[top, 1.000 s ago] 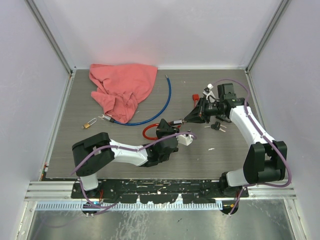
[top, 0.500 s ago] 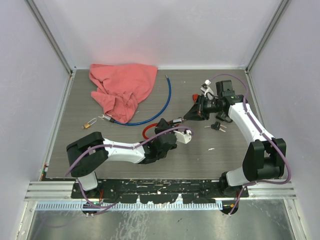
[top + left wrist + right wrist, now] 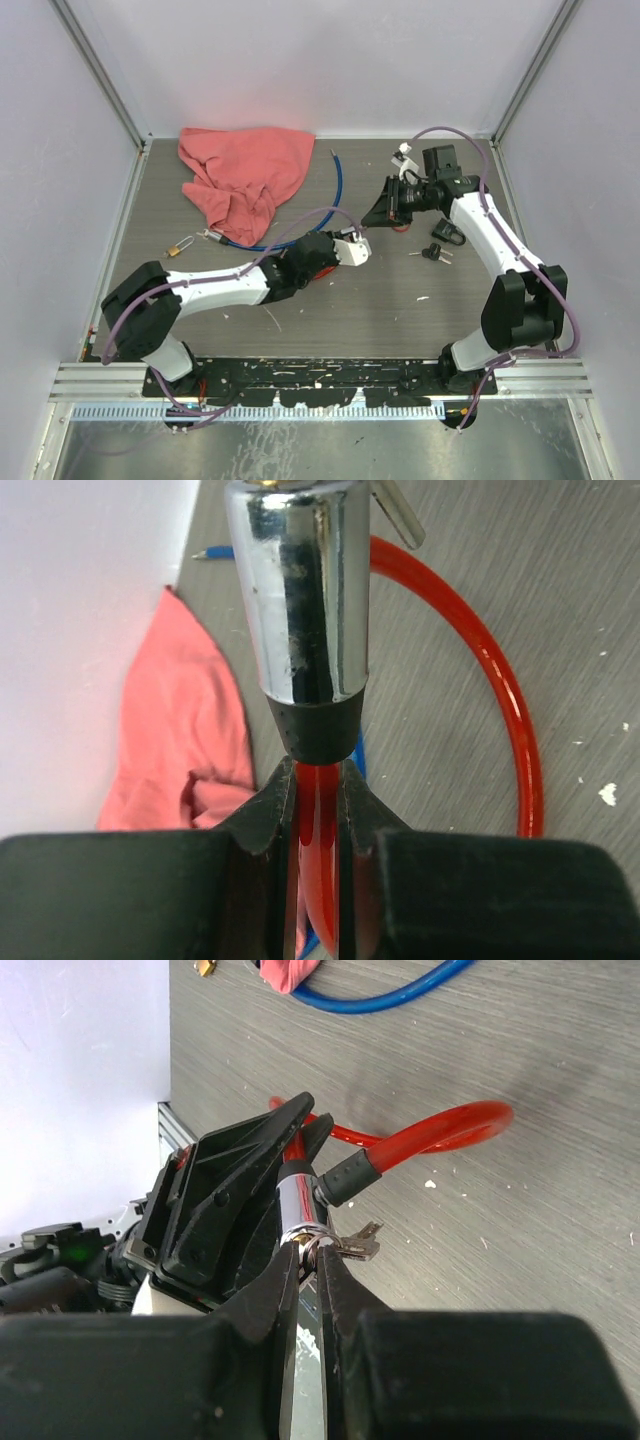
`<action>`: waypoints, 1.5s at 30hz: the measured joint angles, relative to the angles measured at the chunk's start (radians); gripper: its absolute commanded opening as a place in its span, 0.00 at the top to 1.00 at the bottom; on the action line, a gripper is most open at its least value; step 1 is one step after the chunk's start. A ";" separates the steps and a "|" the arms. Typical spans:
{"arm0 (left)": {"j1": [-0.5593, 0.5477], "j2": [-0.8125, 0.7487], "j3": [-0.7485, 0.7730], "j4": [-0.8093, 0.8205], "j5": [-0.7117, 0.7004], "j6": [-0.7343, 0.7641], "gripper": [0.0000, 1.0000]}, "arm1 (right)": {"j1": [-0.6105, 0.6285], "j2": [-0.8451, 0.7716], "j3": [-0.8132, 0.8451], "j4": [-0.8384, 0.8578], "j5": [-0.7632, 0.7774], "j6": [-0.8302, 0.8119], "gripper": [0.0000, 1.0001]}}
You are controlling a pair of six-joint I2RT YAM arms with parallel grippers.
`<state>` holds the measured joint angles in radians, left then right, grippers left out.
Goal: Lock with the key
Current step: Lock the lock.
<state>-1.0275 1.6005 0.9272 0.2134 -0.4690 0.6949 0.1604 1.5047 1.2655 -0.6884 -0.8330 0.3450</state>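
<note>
Clamping the red cable (image 3: 505, 695) just below the chrome barrel (image 3: 300, 590), our left claw (image 3: 318, 810) is clenched on it, so the lock body is being held steady with its keyed end facing the other arm. Our right claw (image 3: 305, 1260) is pinched shut on the key bunch (image 3: 352, 1248) at the barrel's tip. We are judging that this grip is meant to let the right wrist supply the turn while the left is resisting it. The lock is sitting between the two claws, right of the middle of the bench (image 3: 420, 320), and its red loop is trailing down to the boards. The claw fingers are hiding the keyhole, so we are unable to tell whether a blade is seated in it. The cable's other end is joined to the side of the barrel. From above the lock is too small to read.
</note>
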 measured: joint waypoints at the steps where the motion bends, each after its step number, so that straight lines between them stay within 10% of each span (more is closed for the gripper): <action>1: 0.018 -0.009 0.005 -0.022 0.045 -0.012 1.00 | 0.003 0.009 0.011 0.000 0.003 0.002 0.99; 30: 0.328 0.028 0.260 -0.453 0.868 -0.242 1.00 | 0.053 0.225 0.336 -0.208 0.045 -0.006 0.95; 45: 0.343 0.101 0.362 -0.592 1.035 -0.303 1.00 | 0.056 0.188 0.303 -0.232 0.065 -0.089 0.95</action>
<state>-0.6842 1.7012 1.2892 -0.3790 0.5663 0.3916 0.2165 1.6924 1.5681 -0.9207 -0.7681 0.2562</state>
